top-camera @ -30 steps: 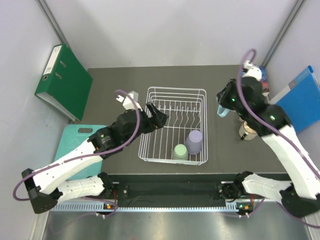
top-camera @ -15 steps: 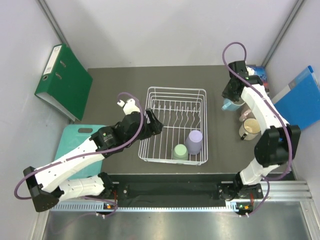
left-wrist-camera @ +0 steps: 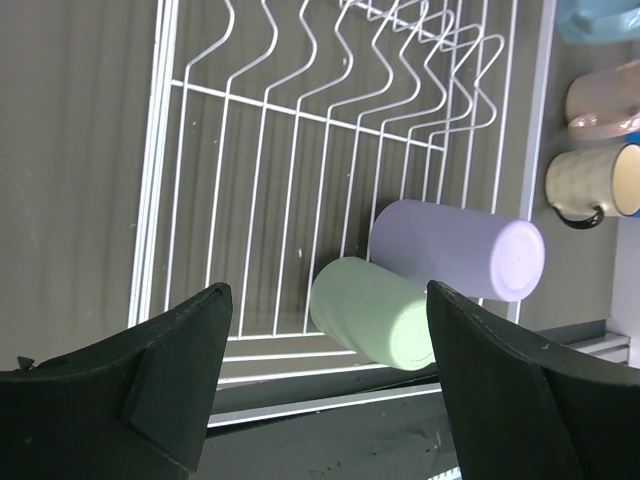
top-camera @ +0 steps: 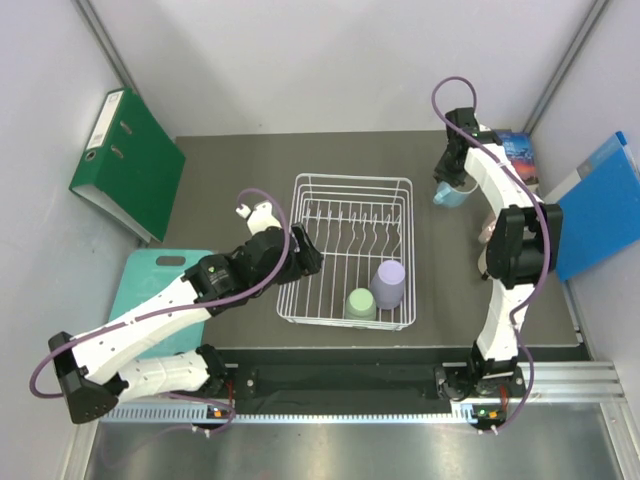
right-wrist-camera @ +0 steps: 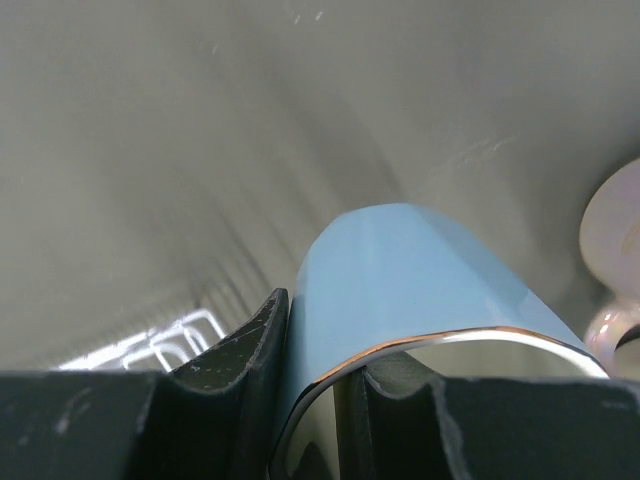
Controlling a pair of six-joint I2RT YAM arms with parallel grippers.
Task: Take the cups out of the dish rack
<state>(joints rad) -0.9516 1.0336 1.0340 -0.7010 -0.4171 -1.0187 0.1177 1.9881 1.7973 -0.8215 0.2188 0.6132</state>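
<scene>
Right claw [right-wrist-camera: 318, 380]: pinched shut on the rim of the blue cup [right-wrist-camera: 420, 270], with one finger outside the wall and one inside the mouth.
Left claw [top-camera: 308, 252]: spread wide, nothing held, hung over the near-left part of the rack [top-camera: 352, 178].
Changed, right side: over the last second the blue cup has been lowered on the right of the rack. The arm is now stretched out toward the far right of the counter [top-camera: 230, 170].
Changed, left side: the claw has been drawn slightly back toward the rack's left wall.
Meaning for the task: the blue cup is judged out of the rack and close to being set down; release has not been made. The green cup [top-camera: 360, 303] and the lavender cup [top-camera: 389, 281] are left inside, touching, at the near-right corner.
Top view only: both arms and the whole rack are shown, but the cups already set out are largely hidden by the right arm.
Left wrist only: the pink cup [left-wrist-camera: 605, 100] and the cream cup [left-wrist-camera: 590, 185] are seen on the counter just beyond the rack's right wall. The two remaining cups are seen base-up.
Right wrist only: the grip on the rim is shown. Whether the blue cup touches the counter cannot be told.
</scene>
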